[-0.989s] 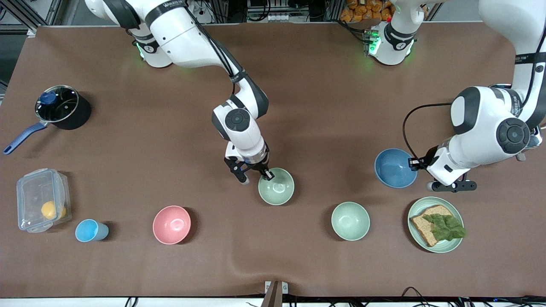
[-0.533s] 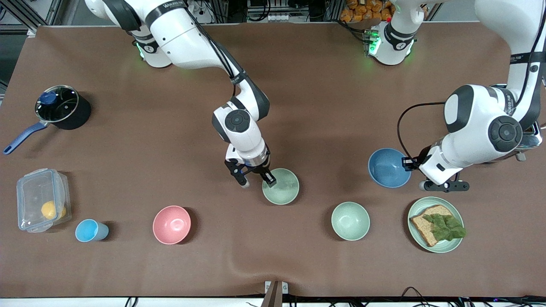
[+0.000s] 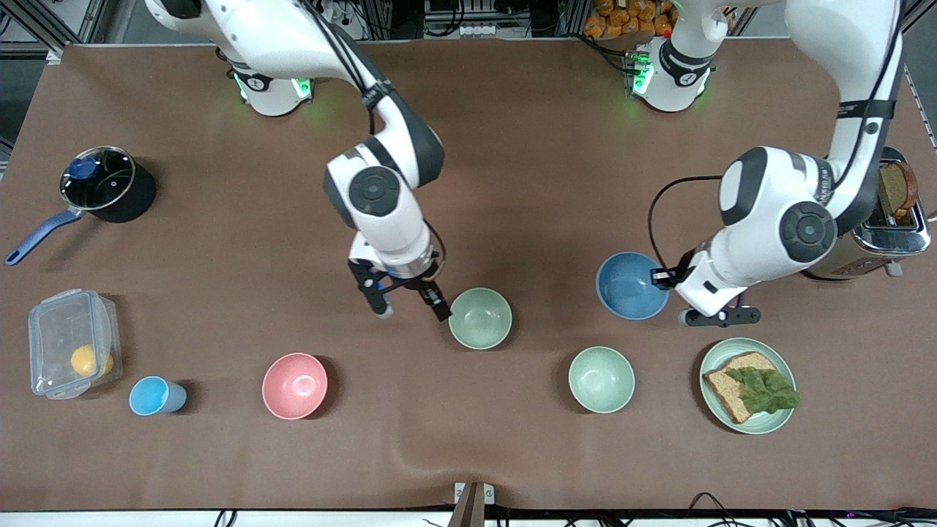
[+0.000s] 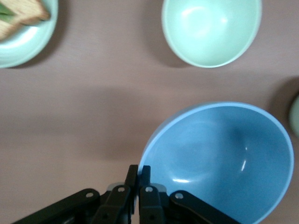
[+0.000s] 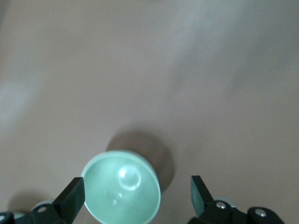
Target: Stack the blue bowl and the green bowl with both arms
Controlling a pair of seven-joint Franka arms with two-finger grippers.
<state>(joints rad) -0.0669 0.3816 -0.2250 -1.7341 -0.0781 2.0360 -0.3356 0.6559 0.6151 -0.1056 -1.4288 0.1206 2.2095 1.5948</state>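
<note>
The sage-green bowl [image 3: 479, 318] stands upright on the table near its middle. My right gripper [image 3: 411, 311] hangs open just beside it, toward the right arm's end, one fingertip close to the rim and nothing held. In the right wrist view the green bowl [image 5: 121, 192] lies below the spread fingers [image 5: 74, 193]. The blue bowl [image 3: 631, 285] is toward the left arm's end, and my left gripper [image 3: 662, 279] is shut on its rim. In the left wrist view the gripper [image 4: 138, 170] pinches the edge of the blue bowl [image 4: 219, 158], which looks tilted.
A paler mint bowl [image 3: 601, 379] and a green plate [image 3: 714, 410] with bread and lettuce sit nearer the camera. A pink bowl [image 3: 294, 386], light-blue cup [image 3: 156, 396], clear box [image 3: 73, 353] and lidded pot [image 3: 102, 183] lie toward the right arm's end. A toaster [image 3: 889, 219] stands by the left arm.
My right gripper opened, let go of the green bowl's rim and drew back beside it. The left arm carried the blue bowl toward the green bowl.
</note>
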